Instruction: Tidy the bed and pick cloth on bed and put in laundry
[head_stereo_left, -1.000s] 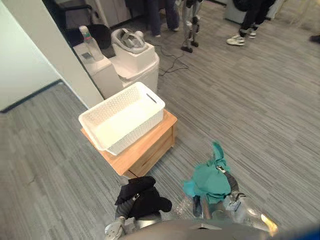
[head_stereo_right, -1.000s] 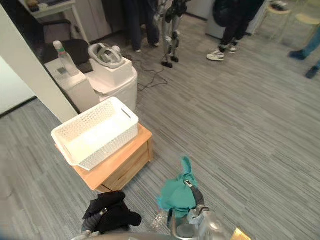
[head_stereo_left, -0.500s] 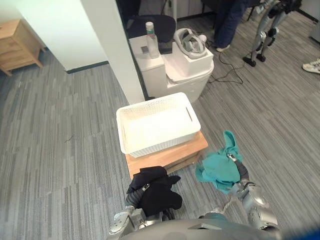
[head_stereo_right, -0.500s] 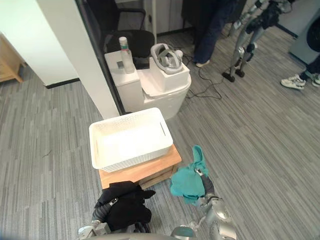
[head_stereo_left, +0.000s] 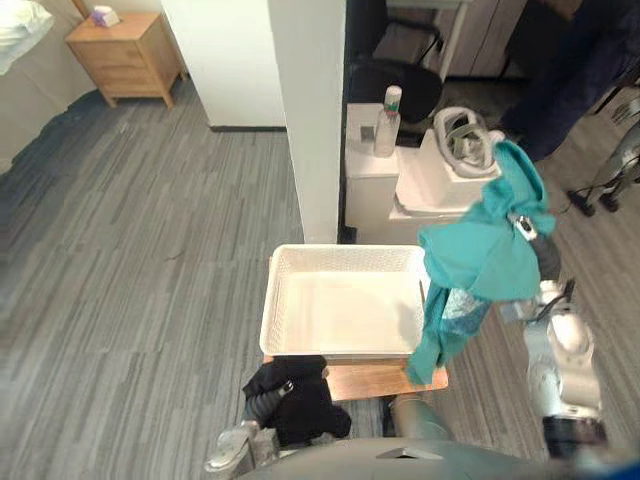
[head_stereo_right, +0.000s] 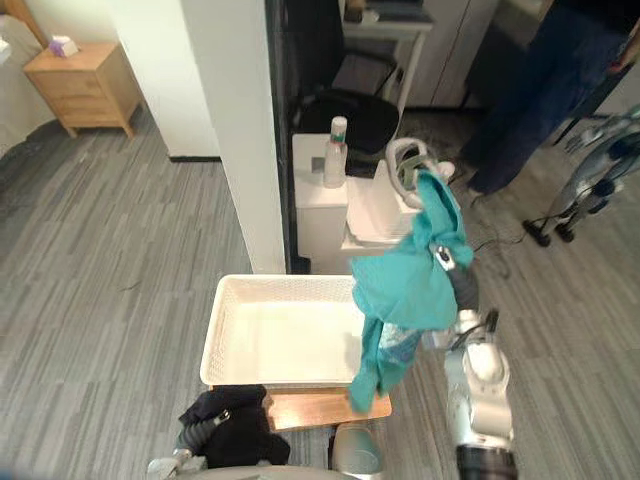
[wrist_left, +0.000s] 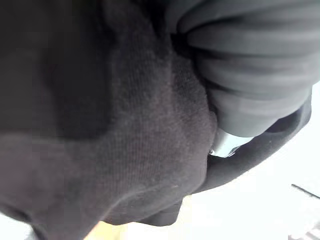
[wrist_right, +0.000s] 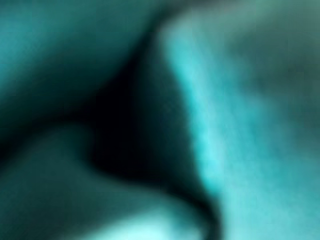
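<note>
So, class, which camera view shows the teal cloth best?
The left eye view: the teal cloth hangs full-length from the right hand. The right eye view matches; the right wrist view gives close-up teal folds.

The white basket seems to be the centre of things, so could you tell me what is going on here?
The robot carries one garment at each hand. A teal cloth hangs from the raised right hand beside the white basket's right rim, not yet inside. A black cloth is bunched around the left hand, low at the basket's near edge. The basket, on a low wooden stand, holds nothing.
</note>
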